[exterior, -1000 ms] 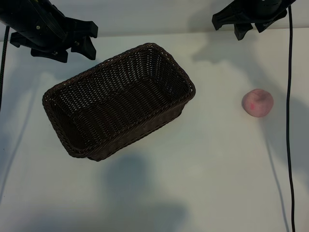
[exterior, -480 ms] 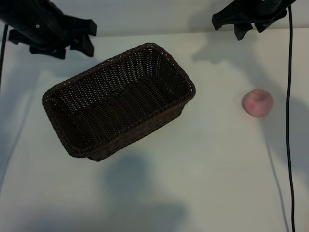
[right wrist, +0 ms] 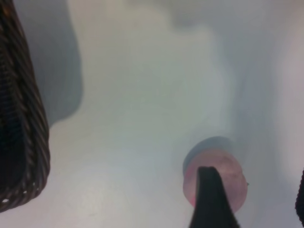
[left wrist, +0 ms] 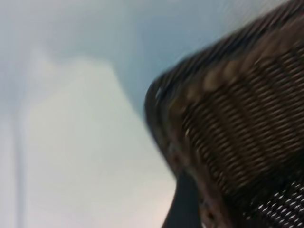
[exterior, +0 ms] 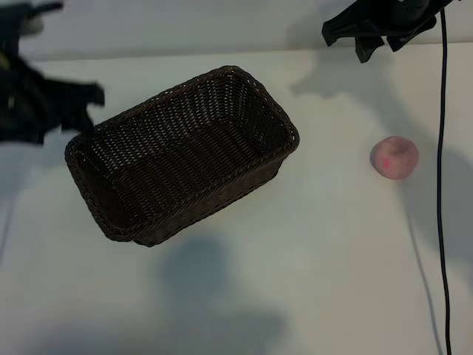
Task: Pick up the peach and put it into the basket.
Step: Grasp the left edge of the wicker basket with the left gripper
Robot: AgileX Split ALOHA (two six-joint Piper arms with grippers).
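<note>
Hovering apart: right gripper (exterior: 377,38) fingers parted, empty, above small round pale-pink peach (exterior: 395,157); left gripper (exterior: 70,103) spread wide, empty, beside dark-brown woven wicker basket (exterior: 181,151).

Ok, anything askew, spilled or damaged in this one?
Nothing stands out. The wicker basket sits upright but at an angle on the table, intact and empty. The peach rests whole on the table to its right, apart from it.

The basket (exterior: 181,151) is rough woven wicker, the peach (exterior: 395,157) matt and smooth-skinned, the table (exterior: 310,259) plain matt.
</note>
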